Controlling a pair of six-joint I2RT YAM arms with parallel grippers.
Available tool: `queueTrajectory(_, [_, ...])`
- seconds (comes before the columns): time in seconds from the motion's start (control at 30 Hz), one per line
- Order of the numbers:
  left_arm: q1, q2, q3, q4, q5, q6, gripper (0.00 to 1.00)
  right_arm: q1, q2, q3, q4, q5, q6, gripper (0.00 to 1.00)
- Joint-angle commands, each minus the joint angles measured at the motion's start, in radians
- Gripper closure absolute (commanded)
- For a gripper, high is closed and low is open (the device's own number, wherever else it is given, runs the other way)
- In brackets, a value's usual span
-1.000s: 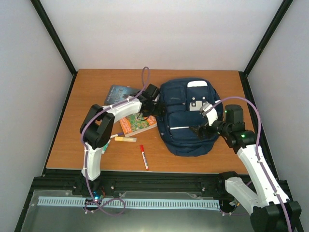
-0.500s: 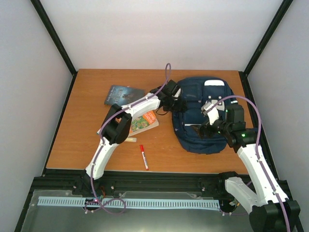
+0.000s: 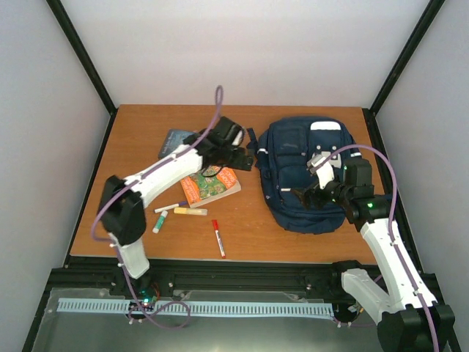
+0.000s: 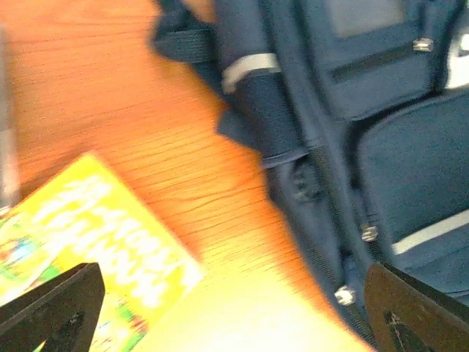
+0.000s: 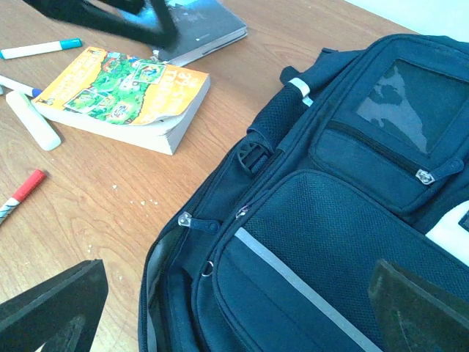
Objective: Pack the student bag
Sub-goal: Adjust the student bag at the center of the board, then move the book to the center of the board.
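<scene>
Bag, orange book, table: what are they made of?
Bag: matte navy woven fabric, mesh panels, stitched seams; zip pulls look metal. Book: paperback, glossy printed cover, page block showing, corner curled. Table: wood grain, semi-matte; veneer or laminate, cannot tell.

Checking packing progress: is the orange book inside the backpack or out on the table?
Out. The orange book lies flat, cover up, on the table beside the student bag, with bare wood between them.

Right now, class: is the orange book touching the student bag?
Apart. The right wrist view shows bare table between the orange book and the student bag.
</scene>
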Motion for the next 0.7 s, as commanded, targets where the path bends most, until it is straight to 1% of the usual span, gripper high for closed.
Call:
queueTrajectory(0.0, [0.064,-0.134,-0.148,-0.030,-0.137,-0.009,0.00,-0.007,-0.012,-0.006,0.028,0.017,0.014,0.00])
queueTrajectory(0.13, [0.117,-0.193,-0.236,-0.059,-0.221,0.055,0.00,-0.007,-0.002,-0.001,0.021,0.018,0.012,0.00])
queueTrajectory(0.2, [0.154,-0.197,-0.264,-0.078,-0.235,0.053,0.00,-0.007,0.000,0.000,0.018,0.019,0.012,0.00])
queueTrajectory(0.37, [0.262,-0.156,-0.289,-0.092,-0.151,0.029,0.00,-0.007,-0.008,0.000,0.011,0.000,0.000,0.00])
queueTrajectory(0.5, [0.316,-0.094,-0.255,-0.092,-0.130,0.025,0.00,-0.007,-0.005,0.001,-0.007,-0.034,-0.019,0.00])
queueTrajectory(0.67, [0.373,0.013,-0.203,-0.112,-0.059,0.012,0.00,-0.007,-0.006,0.002,-0.015,-0.047,-0.029,0.00])
